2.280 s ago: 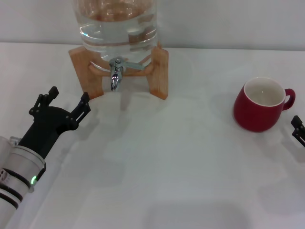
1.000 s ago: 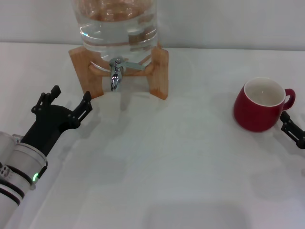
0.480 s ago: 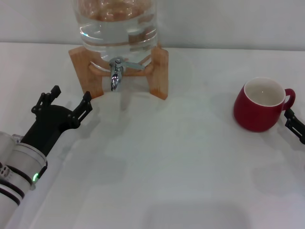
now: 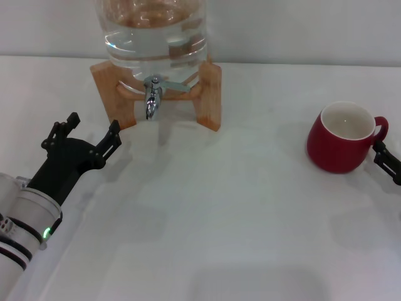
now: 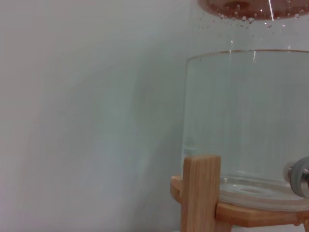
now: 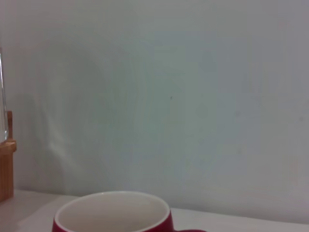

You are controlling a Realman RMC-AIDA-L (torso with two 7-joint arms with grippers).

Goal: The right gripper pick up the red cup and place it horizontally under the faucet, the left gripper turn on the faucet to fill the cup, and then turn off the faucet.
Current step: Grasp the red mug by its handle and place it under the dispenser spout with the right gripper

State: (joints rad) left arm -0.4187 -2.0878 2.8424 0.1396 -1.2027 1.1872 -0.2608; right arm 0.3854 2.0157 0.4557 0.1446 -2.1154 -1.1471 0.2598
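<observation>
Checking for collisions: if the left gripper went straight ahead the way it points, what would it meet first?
Probably the wooden stand under the water jar, near its left leg; the left gripper sits open just short of it.

From the head we look forward and down over the table (image 4: 238, 207). Our left wrist camera sits low and close, facing the water jar (image 5: 246, 116) on its wooden stand (image 5: 200, 193). Our right wrist camera, equally low, faces the red cup (image 6: 113, 215); both appear in the head view.

Bare table (image 4: 238, 207) lies open between my cup (image 4: 338, 141) and the faucet (image 4: 152, 97); only the stand (image 4: 210, 94) flanks it.
</observation>
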